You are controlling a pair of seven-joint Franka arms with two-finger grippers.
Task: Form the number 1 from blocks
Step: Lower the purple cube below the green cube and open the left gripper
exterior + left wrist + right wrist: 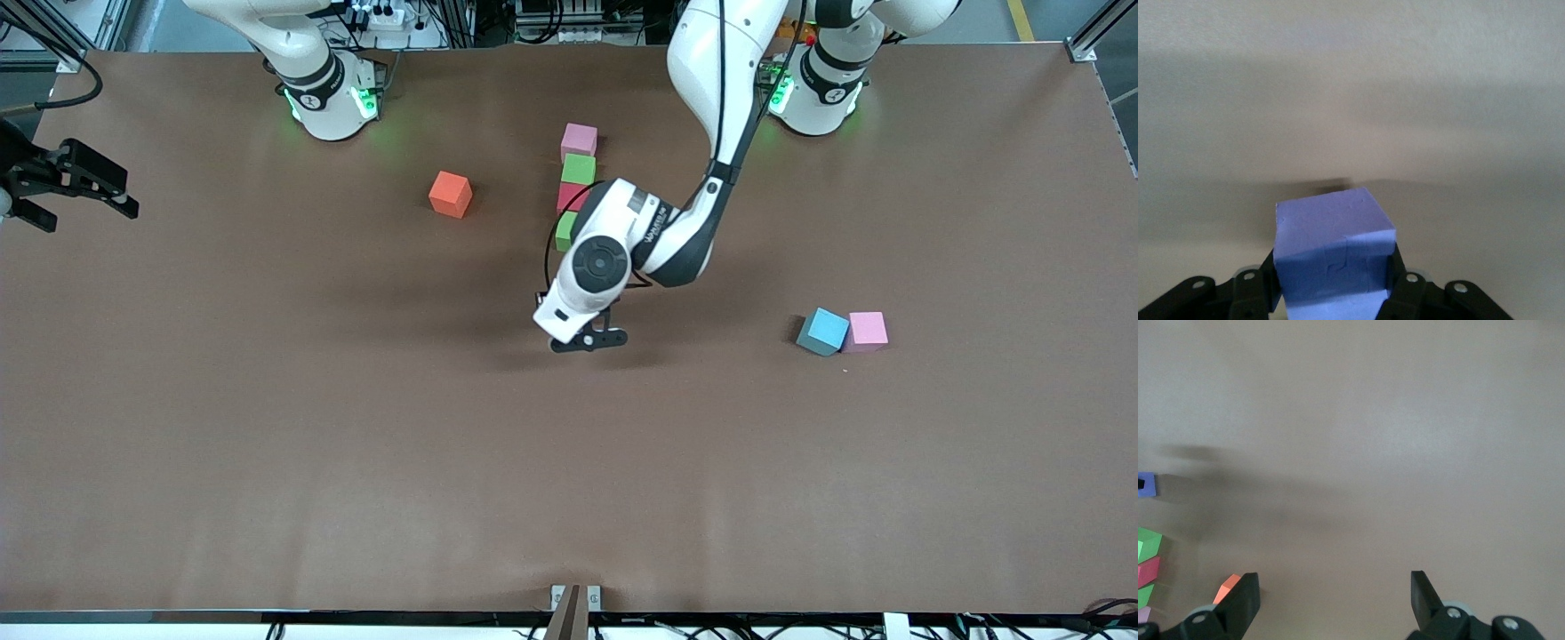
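Four blocks lie in a line in the middle of the table: a pink block (579, 140) closest to the robot bases, then a light green block (578, 168), a red block (569, 196) and a second light green block (564, 230), which the left arm partly covers. My left gripper (590, 340) hangs over the table just nearer the camera than this line. It is shut on the purple block (1331, 247), which the front view hides. Another pink block (868, 330) lies toward the left arm's end. My right gripper (84, 191) waits open over the right arm's end of the table.
A teal-blue cube (822, 331) touches the lone pink block. An orange cube (450, 194) sits beside the line, toward the right arm's end. The right wrist view shows the open right gripper (1333, 583) over bare brown table (1405, 453).
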